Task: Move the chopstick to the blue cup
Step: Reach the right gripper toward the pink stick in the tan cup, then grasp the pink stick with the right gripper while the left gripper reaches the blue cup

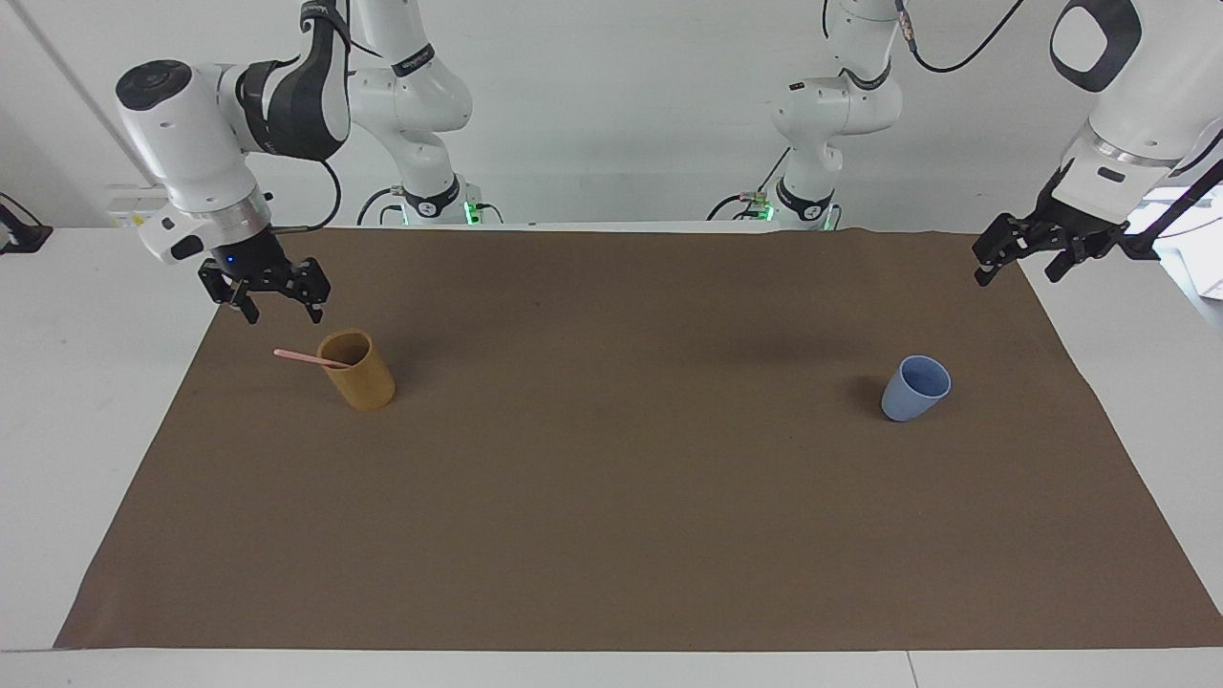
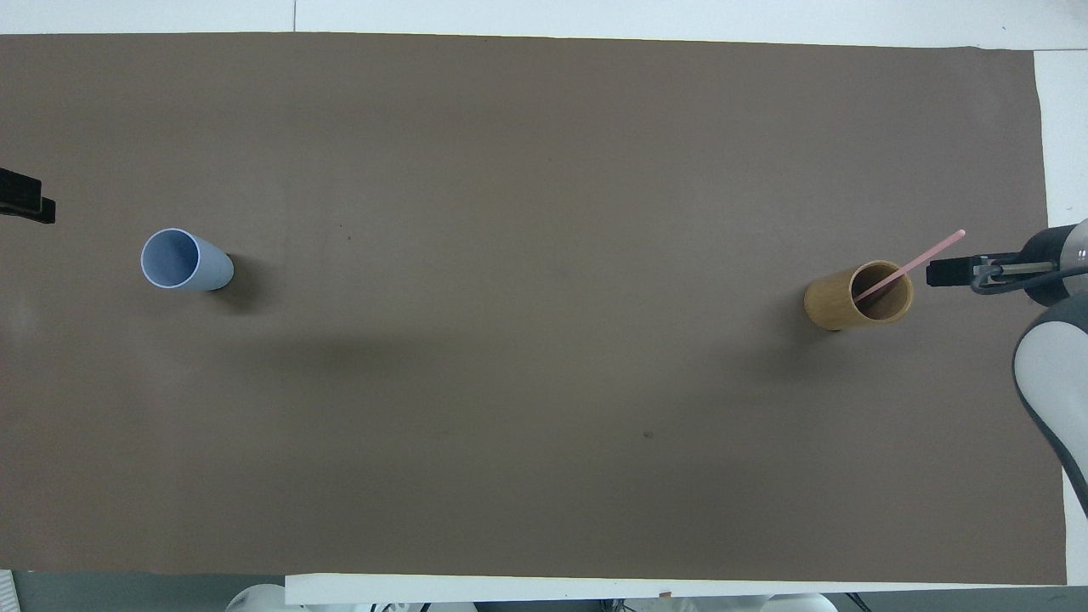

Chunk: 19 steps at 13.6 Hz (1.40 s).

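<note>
The right gripper [image 1: 280, 308] is held in the air over the mat [image 1: 611, 497] at the right arm's end of the table [image 1: 76, 401], just above and beside the free end of the chopstick [image 1: 300, 356]. Its two fingers [image 1: 314, 304] are spread apart and pointed downward, and nothing is held between them. No contact with the chopstick or the tan cup [image 1: 358, 371] is seen from the facing view. In the overhead view the right gripper [image 2: 943, 272] is seen end-on, just beside the raised tip of the chopstick [image 2: 922, 257].

The chopstick is found inside the tan cup [image 2: 837, 299], leaned against the rim, with its upper part stuck out at a slant toward the right arm's end of the table. The cup is stood upright on the mat.

The left gripper [image 1: 1020, 263] is held in the air over the mat's corner at the left arm's end of the table, and the arm is kept waiting there. Its fingers are parted and nothing is gripped. Only its dark tip [image 2: 25, 200] is seen at the edge of the overhead view.

The blue cup [image 1: 915, 387] is stood upright on the mat toward the left arm's end, well apart from the tan cup and the chopstick. Its inside [image 2: 170, 257] is seen bare from overhead. Both cups are set at about the same distance from the robots.
</note>
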Available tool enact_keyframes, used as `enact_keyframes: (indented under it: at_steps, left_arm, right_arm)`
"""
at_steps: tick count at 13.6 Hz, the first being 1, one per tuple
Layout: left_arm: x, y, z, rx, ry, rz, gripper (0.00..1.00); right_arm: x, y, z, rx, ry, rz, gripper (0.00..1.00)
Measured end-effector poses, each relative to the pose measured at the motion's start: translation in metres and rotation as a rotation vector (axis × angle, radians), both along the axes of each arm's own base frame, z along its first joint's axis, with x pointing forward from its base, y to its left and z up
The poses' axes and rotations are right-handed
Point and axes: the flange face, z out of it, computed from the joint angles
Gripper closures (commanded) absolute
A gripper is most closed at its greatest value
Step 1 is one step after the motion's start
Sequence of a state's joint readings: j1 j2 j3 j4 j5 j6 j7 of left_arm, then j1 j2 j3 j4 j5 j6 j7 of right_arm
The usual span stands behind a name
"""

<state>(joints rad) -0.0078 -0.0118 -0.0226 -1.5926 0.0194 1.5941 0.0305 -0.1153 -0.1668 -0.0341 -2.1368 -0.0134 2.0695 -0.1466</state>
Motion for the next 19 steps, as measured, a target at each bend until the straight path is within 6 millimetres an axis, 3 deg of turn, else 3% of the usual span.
enact_keyframes:
  at_steps: [16, 18, 19]
  left_arm:
    - [-0.001, 0.0, -0.001, 0.0, 0.01, 0.0, 0.0]
    - [0.0, 0.0, -0.013, 0.0, 0.002, 0.001, 0.0]
    - [0.002, 0.0, -0.034, 0.0, -0.019, 0.003, 0.0]
  right_arm:
    - [0.012, 0.001, -0.012, 0.032, -0.043, -0.019, 0.05]
    - [0.018, 0.0, -0.017, 0.077, -0.075, -0.049, 0.05]
    - [0.021, 0.0, -0.019, 0.083, -0.089, -0.055, 0.06]
